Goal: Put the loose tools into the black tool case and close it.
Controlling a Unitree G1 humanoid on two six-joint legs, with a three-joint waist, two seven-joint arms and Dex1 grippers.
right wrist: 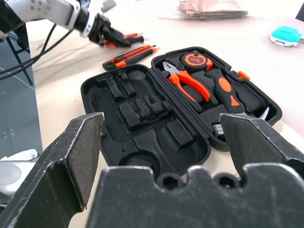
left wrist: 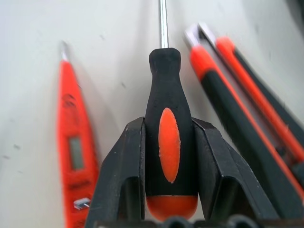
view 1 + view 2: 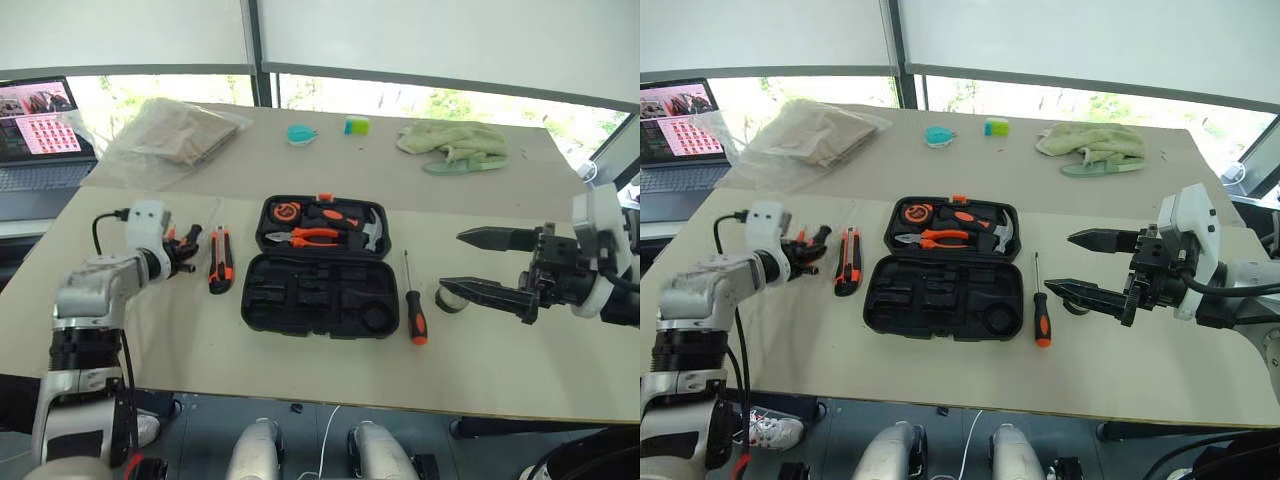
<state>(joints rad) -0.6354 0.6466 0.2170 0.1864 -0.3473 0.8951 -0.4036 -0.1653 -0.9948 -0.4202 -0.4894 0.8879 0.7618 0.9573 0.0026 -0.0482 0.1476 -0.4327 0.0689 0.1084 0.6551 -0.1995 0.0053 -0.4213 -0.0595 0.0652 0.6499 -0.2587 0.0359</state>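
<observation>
Black fingers of the left pincer (image 2: 171, 190) clench the black-and-orange handle of a screwdriver (image 2: 169, 128) in the left wrist view, its steel shaft running toward the top of the frame. Just beside it lie a small orange screwdriver (image 2: 72, 152) and an orange-and-black utility knife (image 2: 237, 118). In the left eye view this pincer sits at middle left, near the knife on the tan bench (image 3: 500, 340). At frame centre the black tool case (image 3: 320, 270) lies open; orange-handled pliers (image 3: 315, 237) and a hammer (image 3: 372, 232) fill its upper half, while the lower half's moulded slots show bare. A second black-and-orange screwdriver (image 3: 414, 310) rests just right of the case. At middle right the right pincer (image 3: 495, 265) hangs released, jaws spread wide, a small dark tape roll (image 3: 450, 299) lying on the bench beside its lower finger.
</observation>
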